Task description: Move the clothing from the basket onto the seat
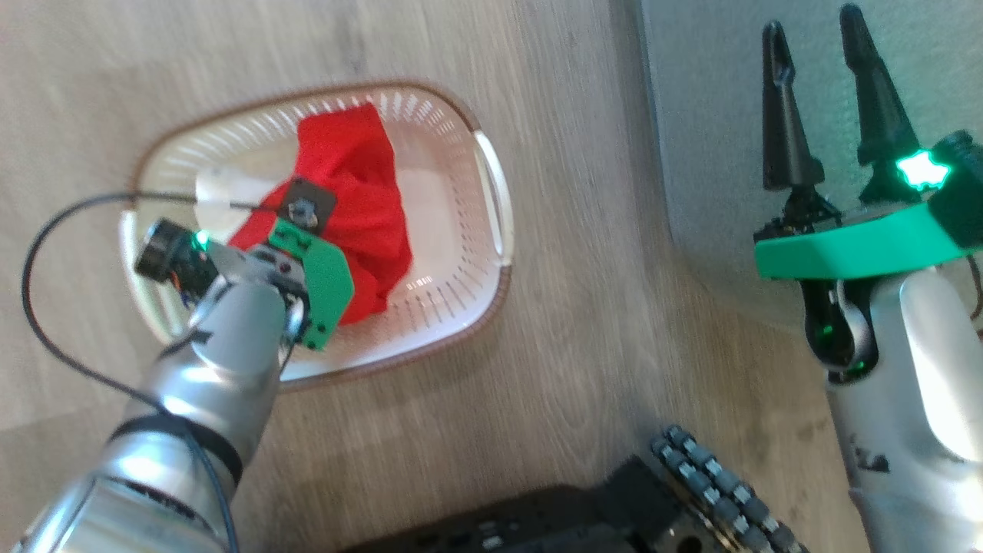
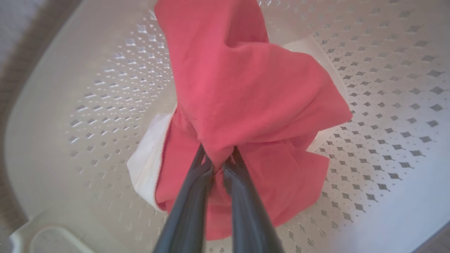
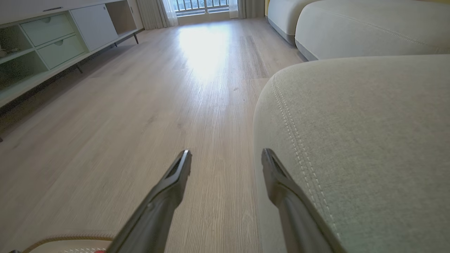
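The left fingers (image 2: 218,164) are nearly closed and pinch a small bunch of the red clothing (image 2: 246,88). The rest of the cloth piles up past the fingertips, inside the basket (image 2: 88,105). The basket walls go all around those fingers. A white band of cloth (image 2: 149,154) lies just beside them, low down.

The right fingers (image 3: 225,154) are spread apart and hold nothing. The seat (image 3: 369,140) is just beside one of them, and bare wood floor (image 3: 140,123) is under the other.

What could go wrong? The pinch has only a little cloth in it, so I think the heavy part could slip out on the way up. The hanging cloth could also catch on the brown rim (image 1: 430,353) and drag or tip the light basket. I cannot tell if the pile is one piece or two. A second piece might ride along and then fall.

The seat is well apart from the left fingers, with a strip of floor in between. Anything dropped there lands on the floor. A black cable (image 1: 31,261) loops beside the left arm and could snag. The robot's dark base (image 1: 537,522) sits near too. A white cabinet (image 3: 52,38) and another sofa (image 3: 369,24) are far past the right fingers, out of the way.
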